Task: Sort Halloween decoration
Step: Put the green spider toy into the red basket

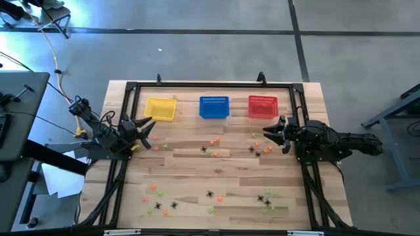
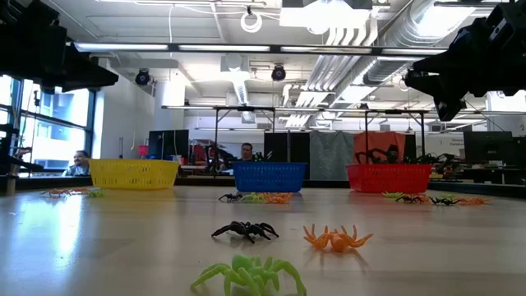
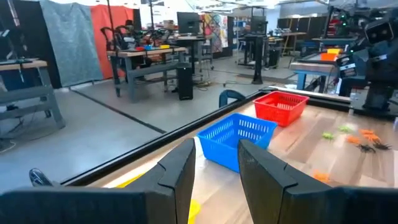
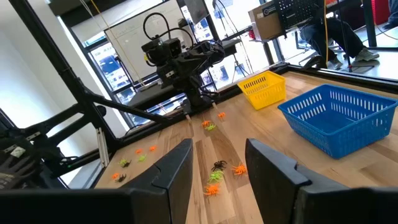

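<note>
Grippers both parted, holding nothing: left gripper [image 1: 146, 130] raised at the table's [image 1: 197, 172] left edge just below the yellow basket [image 1: 161, 109]; right gripper [image 1: 274, 132] raised at the right edge just below the red basket [image 1: 262, 106]. Between them, blue basket [image 1: 213, 106]. Three baskets in a row along the far side, all seemingly empty from above. Sorting apparently not yet begun, by the look of it. Trinkets [image 1: 210, 146] strewn across the boards: black spiders [image 2: 244, 231], orange ones [image 2: 336, 238], green ones [image 2: 249, 274], in loose clusters mid-table and along the near edge. Too small and bunched for a sure count; several of each colour.
</note>
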Robot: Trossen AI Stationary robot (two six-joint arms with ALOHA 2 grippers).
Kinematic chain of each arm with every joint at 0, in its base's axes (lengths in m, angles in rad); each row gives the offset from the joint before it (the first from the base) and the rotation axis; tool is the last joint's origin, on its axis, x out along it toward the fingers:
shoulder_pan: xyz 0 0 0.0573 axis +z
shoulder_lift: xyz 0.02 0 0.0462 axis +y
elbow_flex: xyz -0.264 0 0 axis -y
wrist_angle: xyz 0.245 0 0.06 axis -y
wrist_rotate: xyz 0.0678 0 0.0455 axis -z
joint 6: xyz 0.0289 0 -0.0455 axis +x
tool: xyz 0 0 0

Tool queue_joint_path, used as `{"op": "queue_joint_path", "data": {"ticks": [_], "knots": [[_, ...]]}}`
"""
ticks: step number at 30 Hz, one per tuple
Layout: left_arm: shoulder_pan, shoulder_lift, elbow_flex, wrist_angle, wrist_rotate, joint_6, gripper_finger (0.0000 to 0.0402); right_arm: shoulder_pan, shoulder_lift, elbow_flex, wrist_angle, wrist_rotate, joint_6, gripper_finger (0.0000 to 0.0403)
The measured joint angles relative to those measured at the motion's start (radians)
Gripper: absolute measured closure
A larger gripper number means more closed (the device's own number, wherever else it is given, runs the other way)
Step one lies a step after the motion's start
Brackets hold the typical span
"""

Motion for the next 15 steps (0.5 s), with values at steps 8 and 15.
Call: {"op": "queue_joint_path", "data": {"ticks": [8,15], "knots": [[0.001,0.0,0.0,0.009,0.055,0.004,0.0291,0.0,0.0,0.0,0.0,0.0,0.0,0.0259],[0.001,0.0,0.0,0.197,0.182,0.186,0.0291,0.0,0.0,0.0,0.0,0.0,0.0,0.0259]]}}
